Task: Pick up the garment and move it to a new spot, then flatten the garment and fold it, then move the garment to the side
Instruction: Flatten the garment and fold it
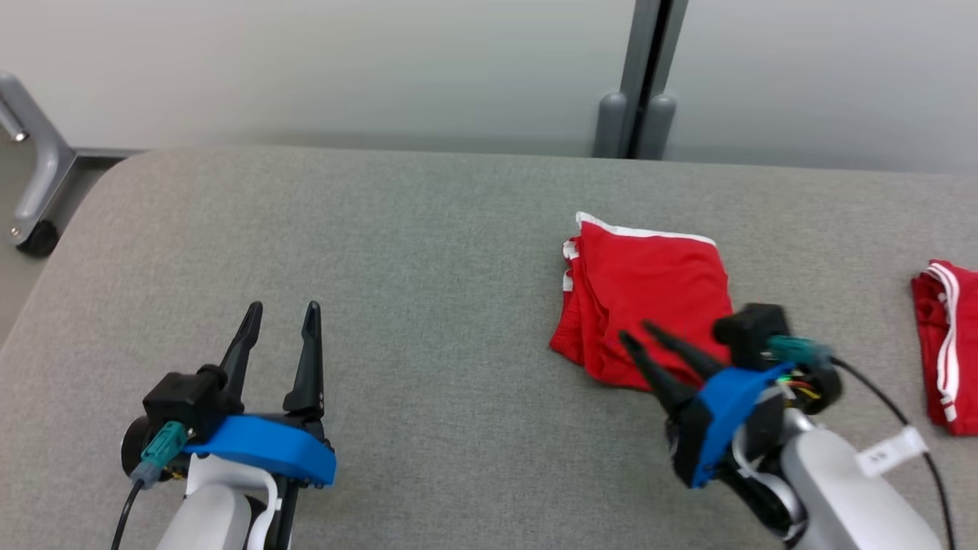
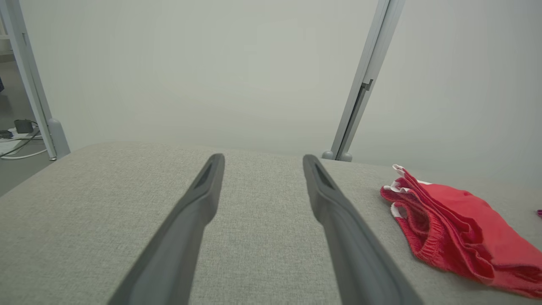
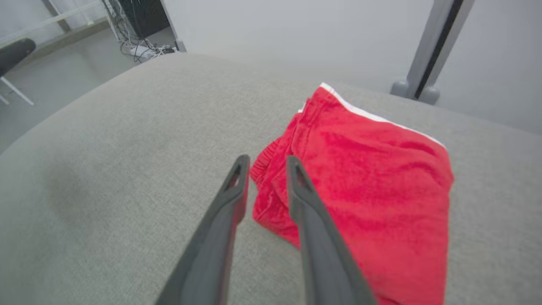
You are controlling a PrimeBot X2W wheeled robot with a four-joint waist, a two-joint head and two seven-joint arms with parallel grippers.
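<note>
Black two-fingered left gripper [image 1: 283, 307] lower left, spread wide, right gripper [image 1: 636, 331] slightly parted, tips over folded red fabric garment [image 1: 649, 283].

Bright even light, faint soft shadows, right hand [image 1: 636, 331] slightly motion-blurred

The table [image 1: 428, 252] is covered in grey woven cloth, matt and slightly rough. The garment [image 1: 649, 283] is soft red knit cloth, matt, with white trim. The fingers [image 2: 188, 220] are smooth, matt dark plastic. The bracket [image 1: 267, 451] is smooth blue plastic. The post [image 1: 642, 61] looks like painted metal.
</note>
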